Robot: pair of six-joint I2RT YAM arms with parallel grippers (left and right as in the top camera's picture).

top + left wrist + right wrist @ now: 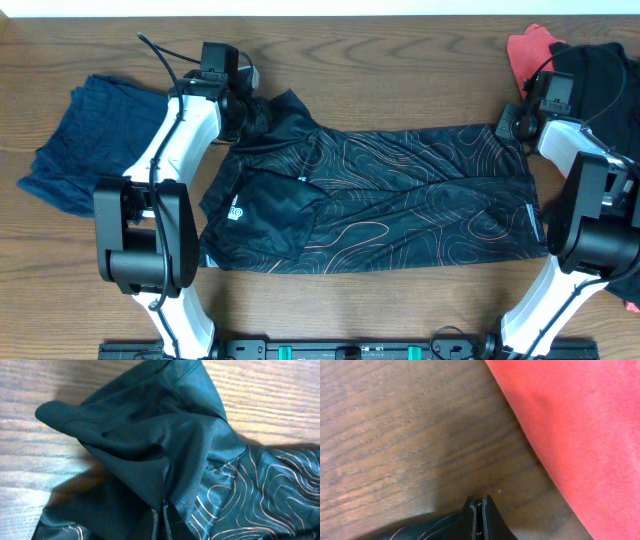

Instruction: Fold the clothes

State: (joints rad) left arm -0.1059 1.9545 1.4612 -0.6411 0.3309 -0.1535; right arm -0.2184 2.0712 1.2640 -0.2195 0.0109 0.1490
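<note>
The black jersey (400, 195) with thin orange contour lines lies spread across the table middle, white lettering near its left edge. My left gripper (255, 112) is shut on the jersey's upper left part; the left wrist view shows the bunched dark fabric (150, 435) pinched between the fingertips (162, 520). My right gripper (513, 125) is shut on the jersey's upper right corner; the right wrist view shows a thin fold of black cloth between the fingertips (481, 515).
A navy garment (85, 140) lies crumpled at the left. A red garment (528, 55) and a black one (605, 75) lie at the back right; the red one (580, 435) fills the right wrist view's right side. Bare wood table (400, 80).
</note>
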